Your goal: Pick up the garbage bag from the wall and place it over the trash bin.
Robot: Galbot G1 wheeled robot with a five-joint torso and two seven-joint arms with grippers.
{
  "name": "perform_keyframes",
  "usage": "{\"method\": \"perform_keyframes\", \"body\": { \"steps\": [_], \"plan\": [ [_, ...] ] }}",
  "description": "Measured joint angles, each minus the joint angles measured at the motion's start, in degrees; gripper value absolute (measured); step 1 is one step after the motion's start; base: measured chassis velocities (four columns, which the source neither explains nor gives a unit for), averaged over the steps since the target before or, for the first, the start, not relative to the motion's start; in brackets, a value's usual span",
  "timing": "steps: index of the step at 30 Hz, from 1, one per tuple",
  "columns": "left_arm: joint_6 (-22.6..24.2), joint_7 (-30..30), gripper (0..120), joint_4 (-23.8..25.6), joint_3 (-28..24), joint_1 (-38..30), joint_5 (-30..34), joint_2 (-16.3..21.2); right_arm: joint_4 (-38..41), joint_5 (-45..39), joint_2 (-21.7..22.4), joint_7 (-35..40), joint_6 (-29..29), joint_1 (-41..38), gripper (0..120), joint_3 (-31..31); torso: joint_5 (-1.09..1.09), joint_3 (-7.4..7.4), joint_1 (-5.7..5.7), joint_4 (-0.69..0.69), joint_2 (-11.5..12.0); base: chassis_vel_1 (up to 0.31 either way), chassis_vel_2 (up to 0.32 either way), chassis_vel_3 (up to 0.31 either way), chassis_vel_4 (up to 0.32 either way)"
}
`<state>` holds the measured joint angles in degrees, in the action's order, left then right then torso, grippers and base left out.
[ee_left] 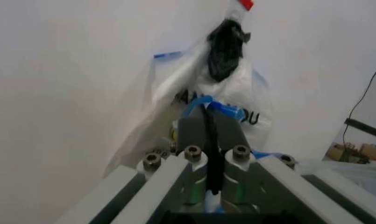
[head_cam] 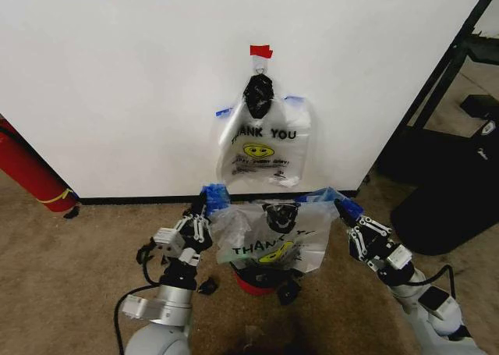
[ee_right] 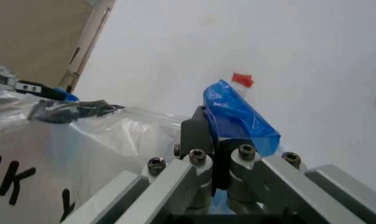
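The bag (head_cam: 273,238) is off the wall (head_cam: 117,74), stretched open just above the bin (head_cam: 253,281) but, it seems, not yet drawn over its rim. The left end effector (head_cam: 204,213) is clamped on one blue handle (head_cam: 214,195), the right end effector (head_cam: 349,214) on the other; the bunch (head_cam: 261,148) hangs behind.

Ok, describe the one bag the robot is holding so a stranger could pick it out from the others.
Start at the white wall; on the carpet below it sits the red trash bin. Stretched above that bin is the garbage bag, each blue handle pinched by the left gripper and right gripper. Unlike the taped, knotted bunch, it hangs free.
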<state>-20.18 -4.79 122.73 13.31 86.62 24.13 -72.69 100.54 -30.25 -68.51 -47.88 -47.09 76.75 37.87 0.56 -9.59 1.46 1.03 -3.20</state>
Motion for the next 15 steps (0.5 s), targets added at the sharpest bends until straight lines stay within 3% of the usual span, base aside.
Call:
{"method": "perform_keyframes", "body": {
  "steps": [8,15],
  "plan": [
    [-0.92,1.06,0,-3.42,0.16,-1.10,-1.86,1.35,-5.98,0.54,-0.48,-3.49,-0.03,-0.33,0,-4.14,-0.01,0.00,0.00,0.01,0.00,0.000,0.000,0.000,0.000],
    [-5.18,4.79,0,-7.06,0.24,-0.04,-7.90,6.20,-12.37,0.93,1.88,-14.72,-0.19,-3.73,0,-4.77,0.00,0.00,0.00,0.00,0.00,0.000,0.000,0.000,0.000]
  ]
}}
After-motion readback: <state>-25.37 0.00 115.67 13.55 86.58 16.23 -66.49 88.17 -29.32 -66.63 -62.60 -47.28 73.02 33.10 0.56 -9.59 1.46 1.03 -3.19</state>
